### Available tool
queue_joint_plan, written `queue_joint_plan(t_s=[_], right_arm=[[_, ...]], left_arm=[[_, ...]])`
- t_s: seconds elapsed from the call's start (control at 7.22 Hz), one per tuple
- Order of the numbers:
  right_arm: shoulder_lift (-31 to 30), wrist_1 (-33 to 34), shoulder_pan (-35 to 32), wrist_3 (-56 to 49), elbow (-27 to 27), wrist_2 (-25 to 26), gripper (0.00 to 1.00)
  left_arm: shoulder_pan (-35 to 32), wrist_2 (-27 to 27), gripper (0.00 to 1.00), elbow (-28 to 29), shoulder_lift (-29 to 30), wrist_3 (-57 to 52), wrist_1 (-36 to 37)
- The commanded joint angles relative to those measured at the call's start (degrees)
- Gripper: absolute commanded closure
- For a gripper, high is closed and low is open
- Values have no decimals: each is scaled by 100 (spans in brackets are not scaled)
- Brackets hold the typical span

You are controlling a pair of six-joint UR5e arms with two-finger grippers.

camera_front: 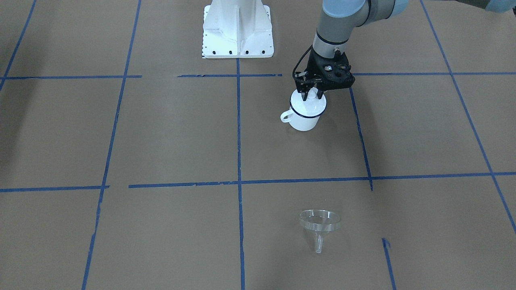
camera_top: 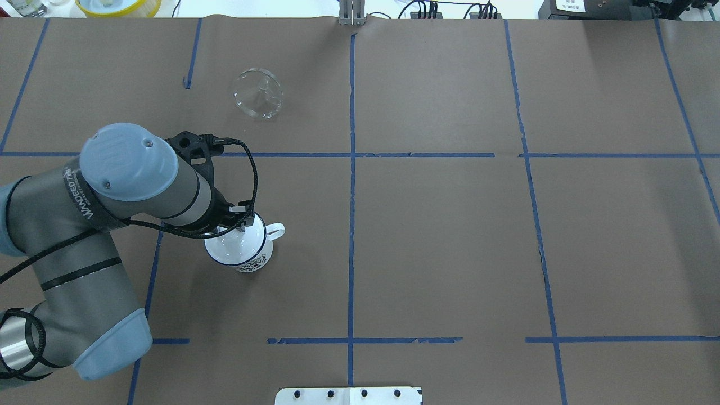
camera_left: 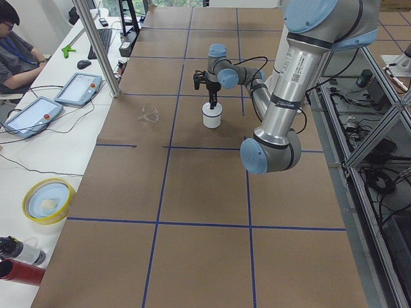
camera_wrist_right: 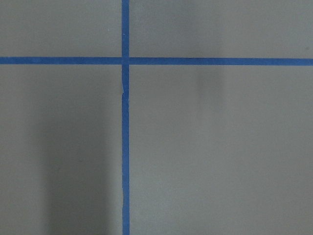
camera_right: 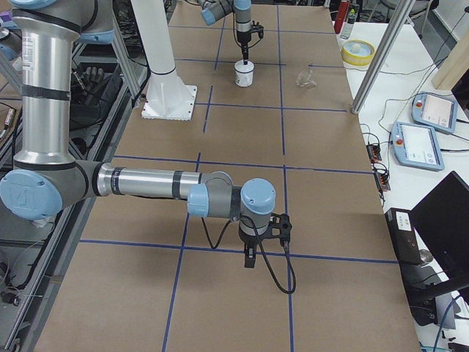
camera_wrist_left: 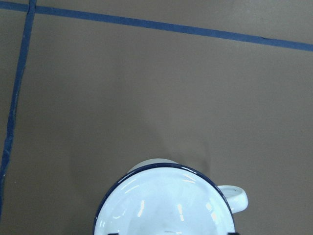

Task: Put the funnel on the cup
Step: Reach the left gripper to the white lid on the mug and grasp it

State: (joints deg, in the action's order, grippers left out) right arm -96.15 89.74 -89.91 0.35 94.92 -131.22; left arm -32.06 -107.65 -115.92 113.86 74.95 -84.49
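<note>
The cup point(camera_front: 304, 114) is a white enamel mug with a dark blue rim, upright on the brown table, its handle pointing toward the table's middle. It also shows in the overhead view point(camera_top: 242, 250) and fills the bottom of the left wrist view point(camera_wrist_left: 166, 205). My left gripper point(camera_front: 311, 96) hangs at the knob of the mug's lid, its fingers apart and holding nothing. The transparent funnel point(camera_front: 319, 221) lies tilted on the table far from the mug, on the operators' side point(camera_top: 259, 93). My right gripper point(camera_right: 249, 257) hangs far off over bare table; I cannot tell its state.
The white robot base plate point(camera_front: 238, 36) sits at the robot's edge. A yellow-rimmed bowl point(camera_left: 48, 199), tablets point(camera_left: 77, 86) and a metal pole point(camera_left: 99, 45) stand beyond the far edge, where an operator sits. Blue tape lines cross the table.
</note>
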Motion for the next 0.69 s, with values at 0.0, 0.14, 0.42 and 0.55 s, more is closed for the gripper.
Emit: queue_joint_plan(t_s=[0.0, 0.14, 0.42, 0.55], right_arm=[[0, 0, 0, 0, 0, 0, 0], [0, 0, 0, 0, 0, 0, 0], [0, 0, 0, 0, 0, 0, 0], [0, 0, 0, 0, -8, 0, 0]], left_arm=[[6, -10, 100, -62, 5, -7, 55], [-11, -10, 100, -245, 5, -24, 55], [-186, -45, 100, -780, 5, -85, 291], [-483, -63, 100, -1192, -39, -338, 388]])
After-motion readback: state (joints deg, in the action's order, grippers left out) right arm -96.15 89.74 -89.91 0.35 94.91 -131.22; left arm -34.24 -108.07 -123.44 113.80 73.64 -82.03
